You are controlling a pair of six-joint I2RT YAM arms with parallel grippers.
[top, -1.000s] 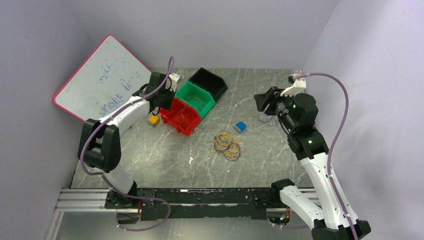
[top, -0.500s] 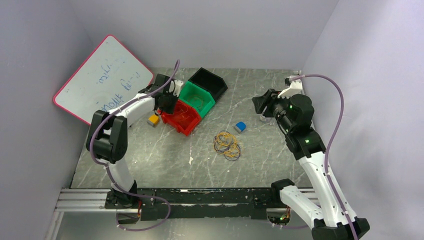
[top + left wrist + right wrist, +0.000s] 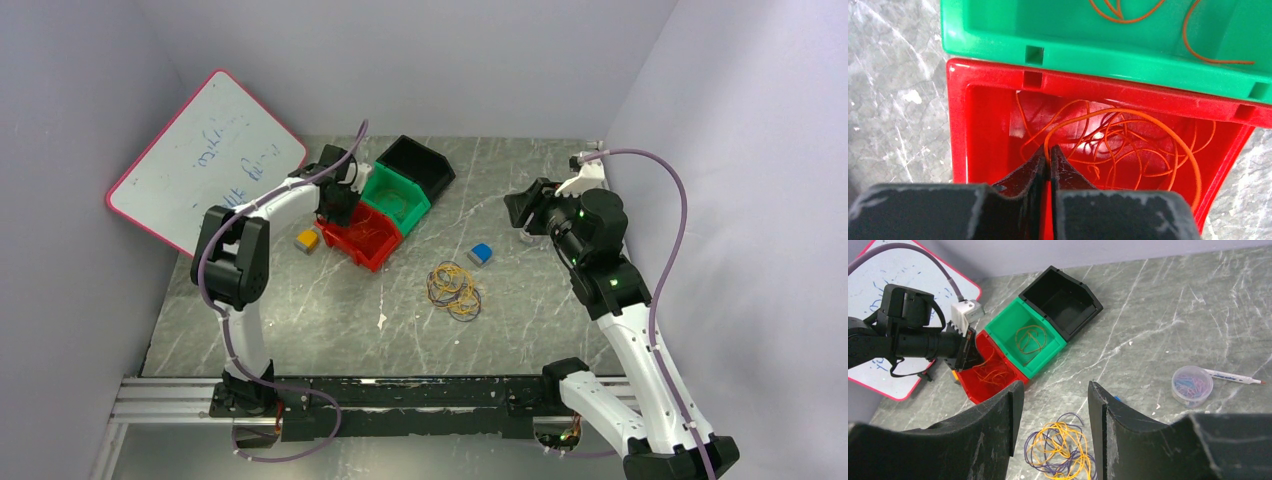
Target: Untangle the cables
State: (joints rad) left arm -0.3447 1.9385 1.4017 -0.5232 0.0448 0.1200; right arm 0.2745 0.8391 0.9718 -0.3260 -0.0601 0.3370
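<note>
Top view, left gripper [image 3: 338, 208]: it is hanging over the left end of the red bin [image 3: 372, 250], left of centre in the frame. From up here I cannot tell how its jaws are standing.
Top view, cable clump [image 3: 453, 290]: yellow, orange and dark loops are lying knotted together on the table [image 3: 300, 310], just below the middle of the frame and just under a small blue block [image 3: 480, 254].
Top view, right gripper [image 3: 522, 208]: it is hovering right of centre, above and to the right of the clump, and it is sitting nearer to the clump than the left one.
Left wrist view, grip: the jaws are pressing together, and an orange cable [image 3: 1123, 150] is running straight into the seam, so I am judging it pinched.
Left wrist view, bins: the pinched loop is spreading to the right of the tips inside the red bin. The green bin [image 3: 998, 42] is sitting just above it, touching, with another orange strand inside.
Right wrist view, jaws: they are standing wide apart with nothing between them.
Right wrist view, bearing: the clump is lying at bottom centre, right under the gap. It is a roundish heap showing no clear long axis.
Coming move, my guess: the left arm is looking ready to let its strand go into the red bin, and the right is looking better placed to drop onto the clump.
</note>
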